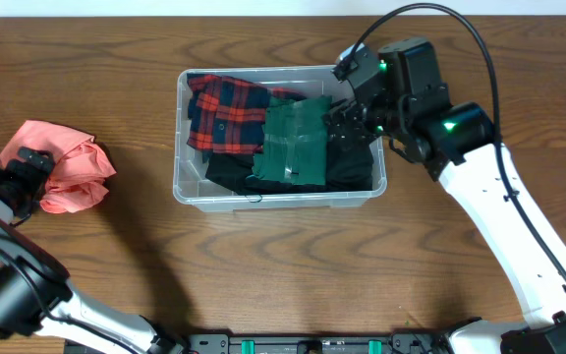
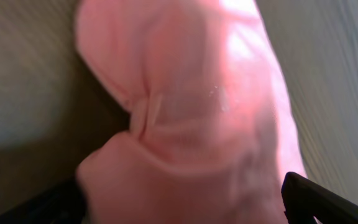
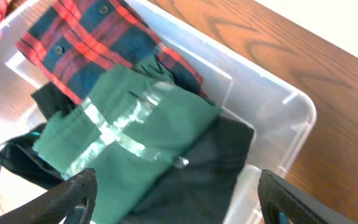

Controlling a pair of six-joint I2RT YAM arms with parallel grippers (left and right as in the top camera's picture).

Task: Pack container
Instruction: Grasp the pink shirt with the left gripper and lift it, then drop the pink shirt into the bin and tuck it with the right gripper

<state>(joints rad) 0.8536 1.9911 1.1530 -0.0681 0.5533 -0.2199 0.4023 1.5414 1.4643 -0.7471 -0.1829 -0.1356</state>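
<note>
Container (image 1: 273, 200) sits mid tabletop (image 1: 263, 285), a bit toward the far edge, long side facing me. It's clear plastic with rounded corners and a rimmed edge (image 3: 294, 102). Inside: red plaid shirt (image 1: 226, 113) on the left, folded green garment (image 1: 293, 143) in the middle lying over black clothing (image 1: 354, 162), which fills the right end.

Right jaws are spread wide and empty, hovering over the container's right end above the black and green pieces; can't tell if they touch fabric.

Left jaws are out at the left of the tabletop, well apart from the container, spread around a bunched pink cloth (image 1: 67, 167), which fills the wrist view (image 2: 185, 106). Doesn't look clamped.

Handling guess: the bin is light even when loaded, its walls stiff but thin so they'd flex, and the plastic is slick. Best hold is pinching the rim at a short end; flat walls give no purchase. It'll slide easily on the wood if nudged. Contents are soft and compress

Pink cloth looks like the last item to go in
</note>
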